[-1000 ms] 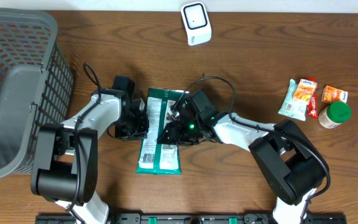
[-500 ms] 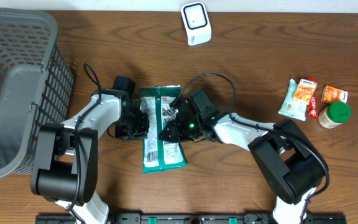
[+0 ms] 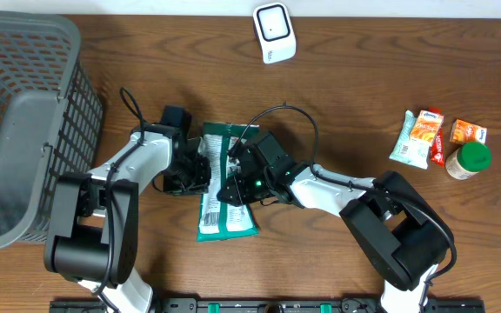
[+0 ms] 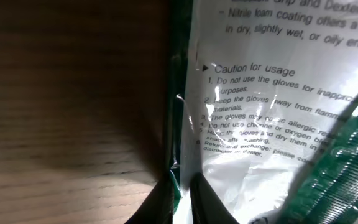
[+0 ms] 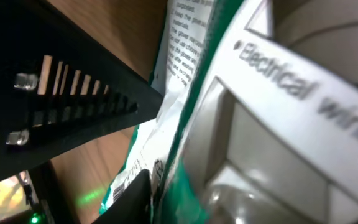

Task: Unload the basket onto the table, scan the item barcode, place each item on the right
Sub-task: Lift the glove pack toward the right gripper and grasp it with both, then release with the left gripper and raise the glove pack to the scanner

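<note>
**Limp glove pack pinched at its left edge, mid-table**

The pack (image 3: 224, 217) lies in the middle of the table between your two claws. Its long side runs far to near, and it is well apart from the scanner (image 3: 274, 32) at the far edge.

Your left claw (image 3: 194, 171) is all but closed. In its wrist view the two tips pinch the thin film seam on the pack's left side.

Your right claw (image 3: 236, 185) sits against the pack's right side, about halfway along. Its wrist view is filled with the pack and one dark finger, so you cannot tell whether it has hold of the film or only rests against it.

Judge the pack light and limp: crinkled, glossy film over soft gloves. It will likely be slippery, and it should sag or fold if you lift it by one edge alone.

Take hold at the flat sealed edges rather than the bulging middle, one claw to each side, so the printed face is pulled flat for the scanner. Grip gently, because thin film can tear or slide out. The small print at the near end includes the striped barcode.
</note>
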`<state>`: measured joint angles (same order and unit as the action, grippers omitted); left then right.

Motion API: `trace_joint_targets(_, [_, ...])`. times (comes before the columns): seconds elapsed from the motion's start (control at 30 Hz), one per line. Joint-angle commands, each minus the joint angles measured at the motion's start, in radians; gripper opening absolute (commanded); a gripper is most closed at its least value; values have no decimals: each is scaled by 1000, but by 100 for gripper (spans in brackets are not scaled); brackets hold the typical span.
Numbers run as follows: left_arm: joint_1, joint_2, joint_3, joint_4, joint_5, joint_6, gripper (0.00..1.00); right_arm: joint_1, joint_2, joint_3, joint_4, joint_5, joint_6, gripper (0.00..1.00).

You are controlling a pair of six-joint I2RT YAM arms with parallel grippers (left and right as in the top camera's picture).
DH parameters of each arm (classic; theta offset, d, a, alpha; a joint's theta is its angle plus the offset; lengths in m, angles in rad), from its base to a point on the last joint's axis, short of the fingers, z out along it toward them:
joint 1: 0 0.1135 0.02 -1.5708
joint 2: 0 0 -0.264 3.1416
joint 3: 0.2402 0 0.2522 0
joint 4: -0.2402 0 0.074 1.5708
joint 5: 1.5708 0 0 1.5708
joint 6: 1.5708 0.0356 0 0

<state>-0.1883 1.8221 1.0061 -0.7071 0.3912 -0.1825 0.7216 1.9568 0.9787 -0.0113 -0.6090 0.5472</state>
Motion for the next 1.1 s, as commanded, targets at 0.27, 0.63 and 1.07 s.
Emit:
trace_joint_targets(0.27, [1,-18,-27,20,-94,-6,13,-5,9,-1,-55,8,-32,1])
trace_joint_targets(0.63, [27,-424,-27,14,-348,-89,13,-119,-197,2,-92,-60,-294,1])
trace_joint_targets(1.07, [31,-532,-28,14,-509,-82,68,-259,-733,121,-402,229,-641,1])
